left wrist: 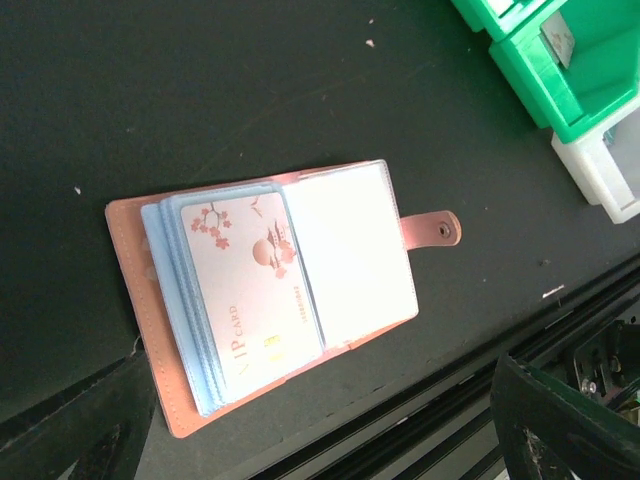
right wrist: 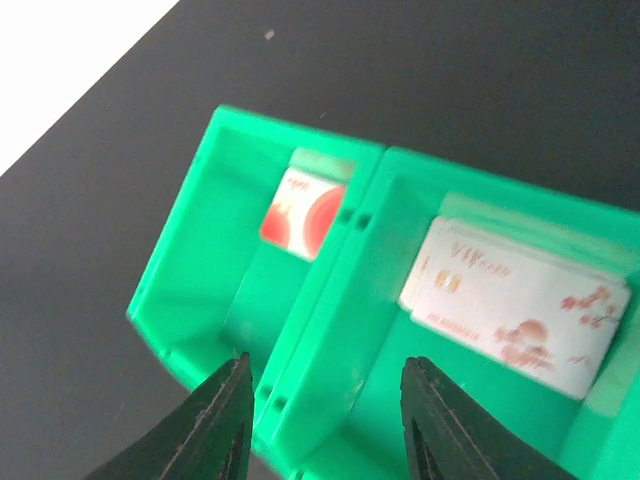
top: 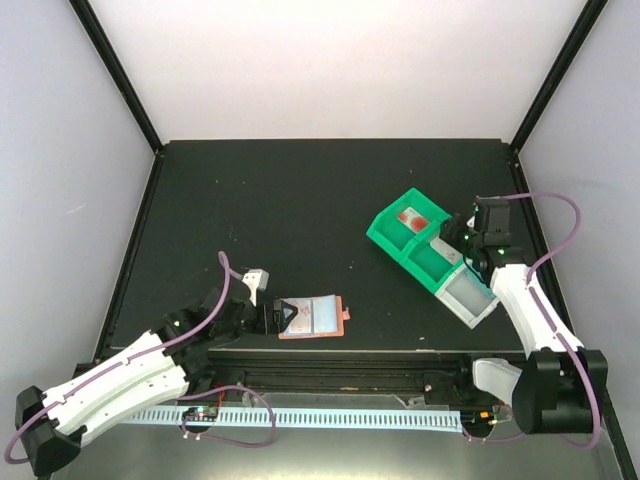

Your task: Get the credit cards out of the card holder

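Observation:
The card holder (top: 312, 318) (left wrist: 135, 300), salmon-orange with pale blue pockets, lies open and flat near the table's front edge, its snap tab (left wrist: 440, 230) pointing right. A pale pink credit card (left wrist: 250, 290) with blossom marks shows in its top left pocket. My left gripper (top: 272, 315) (left wrist: 320, 425) hovers at the holder's left end, open wide, holding nothing. My right gripper (top: 463, 240) (right wrist: 325, 385) is open and empty over the wall between two green bins (right wrist: 330, 300). One bin holds a red-and-white card (right wrist: 300, 210), the other a white blossom card (right wrist: 510, 310).
The joined green bins (top: 395, 230) (left wrist: 560, 100) sit at the right of the table, with a white bin (top: 470, 298) (left wrist: 610, 170) joined at their near end. A black rail (top: 330, 355) runs along the front edge just below the holder.

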{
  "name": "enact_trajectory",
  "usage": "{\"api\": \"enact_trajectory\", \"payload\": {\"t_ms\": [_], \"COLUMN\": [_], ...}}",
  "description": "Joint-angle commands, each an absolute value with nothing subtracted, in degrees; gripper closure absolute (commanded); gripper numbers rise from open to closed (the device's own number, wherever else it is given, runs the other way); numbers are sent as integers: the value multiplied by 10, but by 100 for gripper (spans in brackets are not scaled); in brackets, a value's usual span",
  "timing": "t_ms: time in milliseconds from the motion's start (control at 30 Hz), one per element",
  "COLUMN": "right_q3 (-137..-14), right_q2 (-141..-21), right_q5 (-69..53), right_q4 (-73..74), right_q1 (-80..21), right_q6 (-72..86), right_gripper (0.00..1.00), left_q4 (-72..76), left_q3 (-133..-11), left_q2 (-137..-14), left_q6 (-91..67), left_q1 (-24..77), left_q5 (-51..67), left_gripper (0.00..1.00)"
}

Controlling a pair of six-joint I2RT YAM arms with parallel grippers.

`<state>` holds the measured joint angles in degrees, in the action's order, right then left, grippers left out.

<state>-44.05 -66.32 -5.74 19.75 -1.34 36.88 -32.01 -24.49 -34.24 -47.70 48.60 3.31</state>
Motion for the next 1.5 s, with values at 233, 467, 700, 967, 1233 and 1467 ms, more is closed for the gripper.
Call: {"api": "enact_trajectory", "payload": {"t_ms": [233,467,700,967,1233,1467], "right_q3": [-377,-334,-322,-320,-353,-381], "right_q2": [-578,-573,-579,-625,-705,-779], "right_q5": [-193,-186,-163,-145,-134,-145], "right_q4": [212,156,128,74,40,18], "right_q1": [-111,-250,-369,-470,-541,-563], "right_q6": [352,412,451,492,492,477], "right_gripper": [60,61,64,65,67,72], "left_q4": [-155,-140,-110,-51,-55,-61], "left_q3": [-157,-134,-130,-129,-119,-118], "left_q2": [-363,-389,-468,-551,-515,-468], "left_q6": [-523,-511,-509,-526,-557,-568], "left_q1": [442,435,433,434,434,432], "left_q5": [150,134,133,185,191,170], "left_gripper": [10,26,31,60,65,56]}}
